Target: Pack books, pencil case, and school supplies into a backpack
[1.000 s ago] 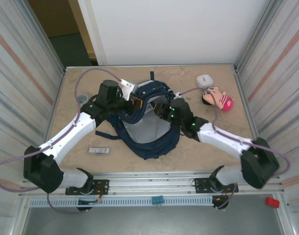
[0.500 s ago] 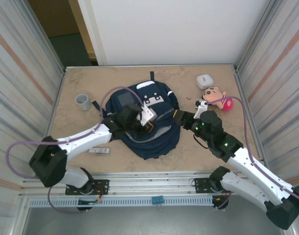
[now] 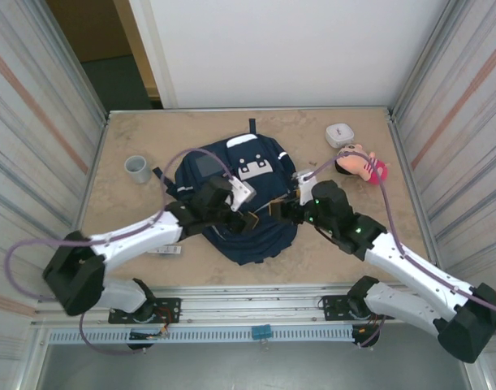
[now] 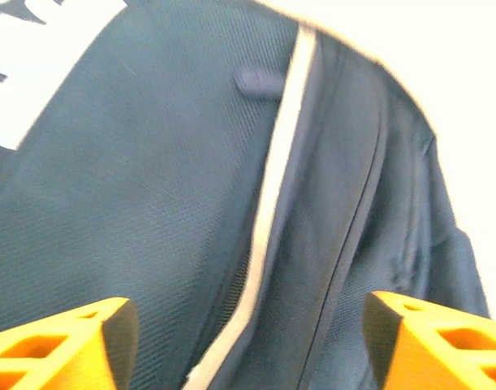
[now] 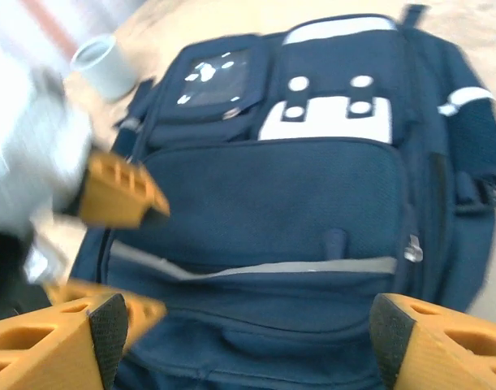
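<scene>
Grippers meet over a navy backpack (image 3: 260, 240) lying front-up in the middle of a tan table (image 3: 150, 134). We see the left gripper (image 3: 248, 219) low over the pack's lower front, its orange fingers spread wide. Its wrist camera shows both fingertips (image 4: 61, 345) far apart on either side of the pale stripe (image 4: 272, 187) that runs across the blue fabric. We cannot tell whether they touch the cloth. The right gripper (image 3: 280, 210) sits at the pack's right side, just beside the left one, equally wide and holding nothing. From its wrist we look across the whole front of the pack, with white patches (image 5: 325, 122) and a dark square patch (image 5: 215, 81) at the far end. A small silver-grey bar (image 3: 163, 249) lies on the table near the pack's lower left corner, partly under the left arm (image 3: 134, 236). A grey cup (image 3: 136, 168) stands left of the pack. A white rounded case (image 3: 339, 133) and a pink-clothed doll (image 3: 363, 164) lie to its right.
</scene>
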### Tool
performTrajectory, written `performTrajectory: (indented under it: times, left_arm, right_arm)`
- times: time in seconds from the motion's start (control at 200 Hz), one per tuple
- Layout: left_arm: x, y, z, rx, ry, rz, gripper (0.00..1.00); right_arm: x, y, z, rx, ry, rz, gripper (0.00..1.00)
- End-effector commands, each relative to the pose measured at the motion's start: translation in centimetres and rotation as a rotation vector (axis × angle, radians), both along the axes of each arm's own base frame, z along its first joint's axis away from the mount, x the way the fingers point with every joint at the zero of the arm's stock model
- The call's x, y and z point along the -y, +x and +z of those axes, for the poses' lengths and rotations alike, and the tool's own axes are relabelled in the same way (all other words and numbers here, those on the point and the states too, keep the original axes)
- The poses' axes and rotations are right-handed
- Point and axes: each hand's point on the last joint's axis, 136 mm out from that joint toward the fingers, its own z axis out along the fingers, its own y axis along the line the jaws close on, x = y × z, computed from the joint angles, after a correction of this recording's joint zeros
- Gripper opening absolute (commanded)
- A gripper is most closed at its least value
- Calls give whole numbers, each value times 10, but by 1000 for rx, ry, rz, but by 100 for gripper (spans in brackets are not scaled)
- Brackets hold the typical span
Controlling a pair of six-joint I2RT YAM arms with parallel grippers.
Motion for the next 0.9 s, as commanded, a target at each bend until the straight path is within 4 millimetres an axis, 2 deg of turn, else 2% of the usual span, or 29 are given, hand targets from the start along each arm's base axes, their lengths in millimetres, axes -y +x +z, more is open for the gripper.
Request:
performTrajectory:
  times: [0.0, 0.015, 0.03, 0.075, 0.14, 0.261, 0.381, 0.461, 0.516, 0.551, 0.596, 0.671, 0.742, 0.822, 0.897]
  left_arm:
    - [-28, 6, 53, 2, -151, 137, 78]
    - [-33, 7, 57, 0, -169, 154, 79]
    - [-37, 8, 59, -4, -185, 166, 79]
    - [-51, 10, 65, -11, -233, 204, 79]
    - [-70, 13, 65, -26, -268, 256, 79]
    - [-99, 18, 51, -72, -265, 354, 79]
    - [-119, 24, 33, -153, -289, 460, 79]
    - [-129, 27, 25, -185, -305, 517, 79]
    - [-133, 28, 21, -194, -307, 535, 79]
    - [-133, 28, 19, -197, -304, 538, 78]
    - [-136, 28, 16, -201, -297, 548, 79]
    - [-140, 27, 12, -203, -292, 559, 78]
    - [-142, 26, 10, -204, -295, 560, 78]
    - [-143, 27, 10, -197, -312, 552, 77]
    - [-139, 29, 10, -187, -336, 527, 76]
  right_arm:
    - [-30, -13, 10, 212, -177, 244, 80]
    - [-34, -17, 10, 228, -193, 273, 80]
    - [-38, -18, 0, 221, -229, 301, 80]
    - [-49, -26, -13, 229, -294, 377, 81]
    - [-62, -32, -30, 221, -376, 449, 82]
    - [-87, -47, -61, 212, -482, 575, 83]
    - [-107, -63, -92, 200, -572, 679, 84]
    - [-113, -62, -112, 192, -652, 695, 84]
    - [-113, -52, -126, 195, -717, 666, 82]
    - [-113, -43, -134, 198, -757, 634, 77]
    - [-113, -31, -140, 217, -804, 585, 66]
    - [-114, -29, -142, 245, -848, 570, 43]
    - [-116, -35, -132, 293, -861, 588, 30]
    - [-109, -42, -116, 334, -871, 602, 9]
    - [-97, -46, -102, 361, -871, 613, 0]
